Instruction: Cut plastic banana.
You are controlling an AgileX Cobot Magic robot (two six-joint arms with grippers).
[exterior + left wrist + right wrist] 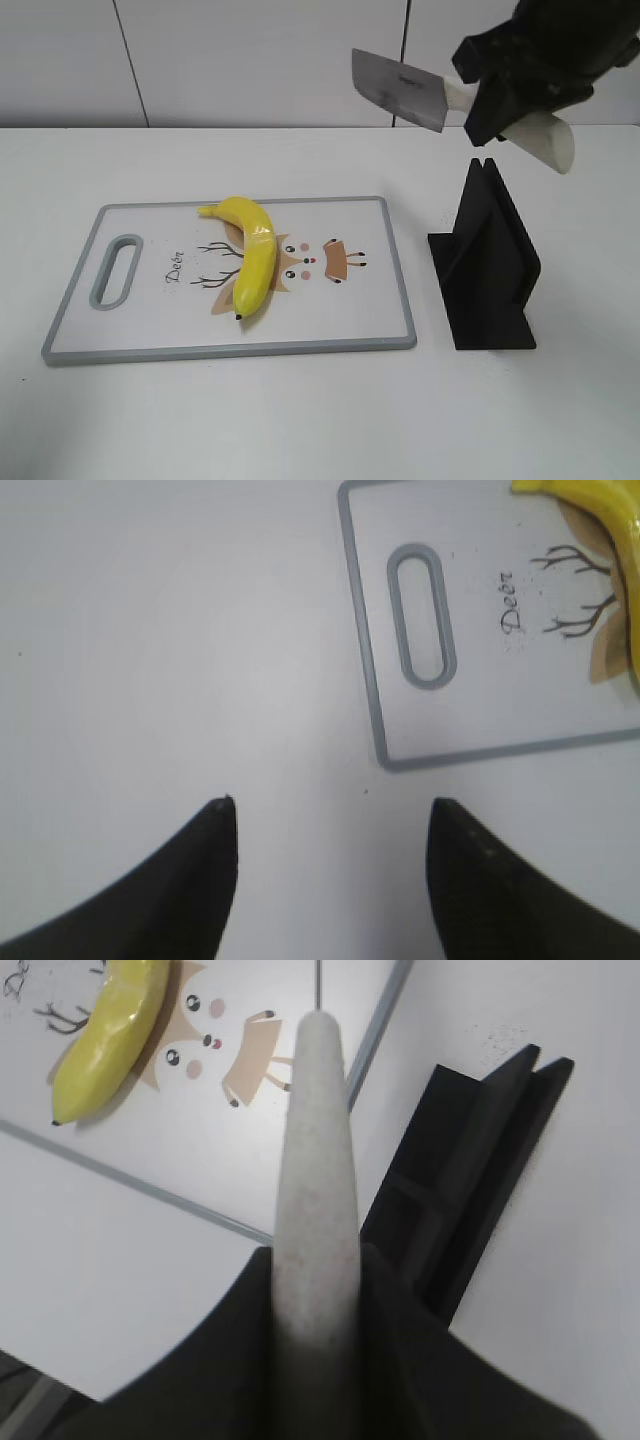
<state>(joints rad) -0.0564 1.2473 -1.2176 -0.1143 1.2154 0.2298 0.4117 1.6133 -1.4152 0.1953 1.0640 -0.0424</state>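
Observation:
The yellow plastic banana (252,258) lies whole on a white cutting board (150,330) with a grey rim; it also shows in the right wrist view (110,1032) and at the edge of the left wrist view (590,502). My right gripper (500,105) is shut on the cream handle (318,1190) of a toy cleaver, held high above the black knife stand, its grey blade (398,88) pointing left. My left gripper (330,815) is open and empty over bare table left of the board (480,710); it is out of the exterior view.
A black slotted knife stand (490,265) sits on the table right of the board, below the cleaver, and shows in the right wrist view (470,1170). The board has a handle slot (115,270) at its left end. A white wall stands behind.

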